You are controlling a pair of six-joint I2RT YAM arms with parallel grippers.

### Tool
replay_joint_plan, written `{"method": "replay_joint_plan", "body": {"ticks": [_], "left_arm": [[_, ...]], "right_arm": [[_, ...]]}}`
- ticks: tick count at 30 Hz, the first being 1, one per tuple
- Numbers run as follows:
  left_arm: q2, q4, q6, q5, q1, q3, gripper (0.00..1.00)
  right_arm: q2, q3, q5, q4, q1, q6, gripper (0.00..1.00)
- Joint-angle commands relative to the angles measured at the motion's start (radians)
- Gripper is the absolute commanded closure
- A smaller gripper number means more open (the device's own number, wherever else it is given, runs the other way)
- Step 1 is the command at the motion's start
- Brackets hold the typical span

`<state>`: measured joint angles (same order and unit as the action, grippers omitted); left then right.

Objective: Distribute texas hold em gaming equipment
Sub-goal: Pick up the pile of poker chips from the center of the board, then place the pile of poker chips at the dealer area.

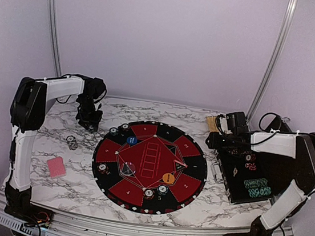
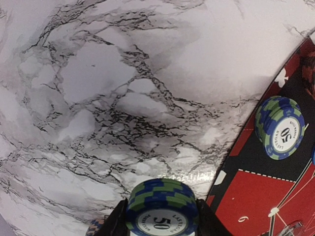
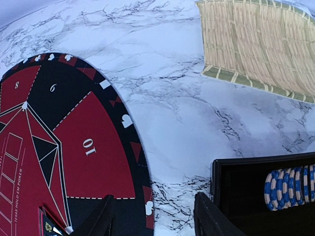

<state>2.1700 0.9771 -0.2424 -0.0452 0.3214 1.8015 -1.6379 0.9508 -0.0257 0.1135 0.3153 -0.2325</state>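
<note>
My left gripper (image 1: 91, 122) hovers over the marble just left of the round mat's far-left edge. In the left wrist view it (image 2: 160, 219) is shut on a stack of blue-green "50" chips (image 2: 162, 196). Another blue-green stack (image 2: 280, 127) stands on the mat. Chip stacks (image 1: 114, 131) (image 1: 102, 168) (image 1: 149, 193), a blue button (image 1: 132, 140) and an orange button (image 1: 168, 178) sit on the mat (image 1: 152, 152). A pink-backed card (image 1: 56, 166) lies on the table at left. My right gripper (image 1: 212, 140) is open and empty (image 3: 155, 219), between the mat and the case.
The black case (image 1: 246, 189) at right holds rows of chips (image 1: 255, 185); blue-white chips (image 3: 290, 187) show in it. A bamboo pad (image 3: 251, 44) lies behind the case. A few loose chips (image 1: 73, 142) lie on the marble left of the mat.
</note>
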Motion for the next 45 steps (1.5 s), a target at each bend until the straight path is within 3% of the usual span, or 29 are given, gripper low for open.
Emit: {"method": "replay_joint_plan", "body": {"ticks": [1,12,24,45], "left_arm": [[-0.065,0.044,-0.014,0.004,0.024,-0.027,0.62],[-0.145,0.049,-0.044,0.005,0.095,-0.081,0.62],[-0.262,0.049,-0.114,0.006,0.244,-0.206,0.62],[-0.46,-0.054,-0.345,-0.001,0.48,-0.496,0.61]], "right_arm": [[0.03,0.009,-0.012,-0.014,-0.01,-0.004,0.47],[0.035,0.005,-0.019,-0.016,-0.01,-0.006,0.47],[0.039,0.002,-0.029,-0.016,-0.01,-0.005,0.47],[0.067,-0.012,-0.039,-0.021,-0.01,-0.008,0.47]]}}
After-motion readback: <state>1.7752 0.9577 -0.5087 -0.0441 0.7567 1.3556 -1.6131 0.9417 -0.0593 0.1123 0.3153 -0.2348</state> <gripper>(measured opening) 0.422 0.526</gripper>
